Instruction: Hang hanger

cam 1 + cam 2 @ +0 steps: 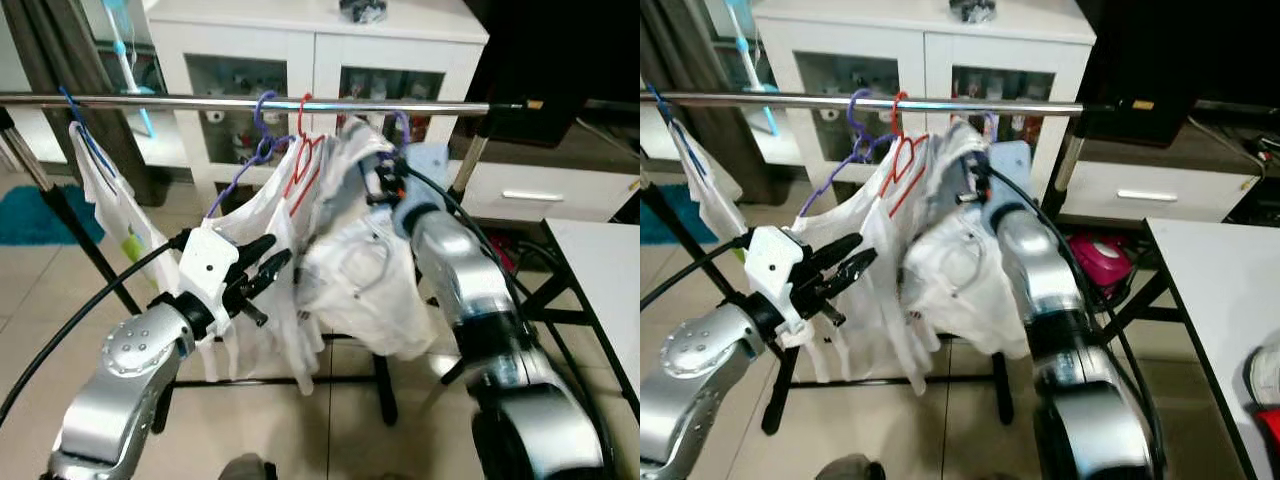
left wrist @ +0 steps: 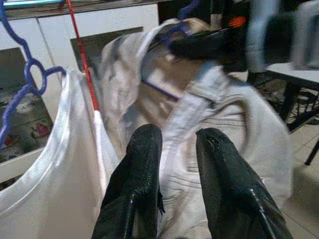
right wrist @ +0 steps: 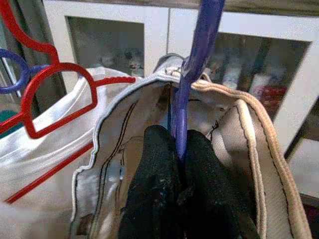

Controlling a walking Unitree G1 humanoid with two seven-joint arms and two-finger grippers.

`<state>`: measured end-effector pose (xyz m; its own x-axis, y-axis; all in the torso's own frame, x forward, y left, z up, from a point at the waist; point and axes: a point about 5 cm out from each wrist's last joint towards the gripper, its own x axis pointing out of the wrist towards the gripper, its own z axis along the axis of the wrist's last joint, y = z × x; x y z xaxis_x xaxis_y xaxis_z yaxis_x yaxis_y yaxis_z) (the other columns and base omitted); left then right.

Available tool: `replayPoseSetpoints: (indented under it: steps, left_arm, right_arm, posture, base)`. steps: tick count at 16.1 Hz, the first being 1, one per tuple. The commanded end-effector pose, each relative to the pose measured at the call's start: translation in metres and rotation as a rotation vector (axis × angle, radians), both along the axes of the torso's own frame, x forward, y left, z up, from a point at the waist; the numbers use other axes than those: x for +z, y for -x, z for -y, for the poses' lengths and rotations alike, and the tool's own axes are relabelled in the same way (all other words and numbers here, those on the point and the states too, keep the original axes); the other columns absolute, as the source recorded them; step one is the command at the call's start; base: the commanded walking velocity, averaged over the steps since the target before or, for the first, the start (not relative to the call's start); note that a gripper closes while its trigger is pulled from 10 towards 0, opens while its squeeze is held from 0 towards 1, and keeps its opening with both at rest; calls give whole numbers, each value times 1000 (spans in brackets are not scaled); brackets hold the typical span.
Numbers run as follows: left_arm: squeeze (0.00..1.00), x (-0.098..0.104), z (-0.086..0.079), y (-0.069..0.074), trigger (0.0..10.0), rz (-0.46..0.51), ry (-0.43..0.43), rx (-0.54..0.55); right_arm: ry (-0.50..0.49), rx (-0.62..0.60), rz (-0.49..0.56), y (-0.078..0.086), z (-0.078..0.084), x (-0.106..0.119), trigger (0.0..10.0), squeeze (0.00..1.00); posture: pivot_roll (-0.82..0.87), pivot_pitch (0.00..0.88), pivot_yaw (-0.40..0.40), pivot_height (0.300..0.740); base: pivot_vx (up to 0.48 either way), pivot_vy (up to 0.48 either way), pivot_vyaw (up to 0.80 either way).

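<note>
A steel rail point(image 1: 150, 101) runs across the drying rack. On it hang a purple hanger point(image 1: 262, 112) and a red hanger point(image 1: 303, 125), both carrying white clothes. My right gripper point(image 3: 178, 137) is raised just under the rail and is shut on the neck of another purple hanger point(image 3: 192, 59), which carries a white and beige garment point(image 1: 365, 275). I cannot tell whether its hook is over the rail. My left gripper point(image 1: 278, 258) is open, lower down, and points at the white and beige garment.
A blue hanger point(image 1: 85, 135) with a white cloth hangs at the rail's left end. A white cabinet point(image 1: 310, 50) stands behind the rack. To the right are a white table point(image 1: 1230, 290) and a pink object point(image 1: 1100, 258) on the tiled floor.
</note>
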<state>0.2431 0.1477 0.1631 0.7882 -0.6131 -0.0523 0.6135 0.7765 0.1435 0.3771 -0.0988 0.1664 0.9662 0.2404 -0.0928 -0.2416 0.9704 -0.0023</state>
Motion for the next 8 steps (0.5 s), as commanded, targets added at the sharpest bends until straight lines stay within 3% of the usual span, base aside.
replayPoseSetpoints:
  steps: [1, 4, 8]
  left_arm:
    - [0, 5, 1, 5, 10000, 2, -7, -25]
    - [0, 12, 2, 18, 10000, -11, -20, -60]
    - [0, 12, 2, 22, 10000, -26, -25, -66]
  right_arm:
    - [-35, -38, 64, -10, 2, 18, 10000, 0]
    - [-79, -148, 37, -30, 14, 30, 10000, 0]
    - [-71, -186, 48, -37, 21, 40, 10000, 0]
  posture:
    - [122, 113, -35, 740]
    - [149, 136, -33, 740]
    - [146, 135, -31, 740]
  base:
    - [0, 0, 0]
    - [0, 0, 0]
    - [0, 0, 0]
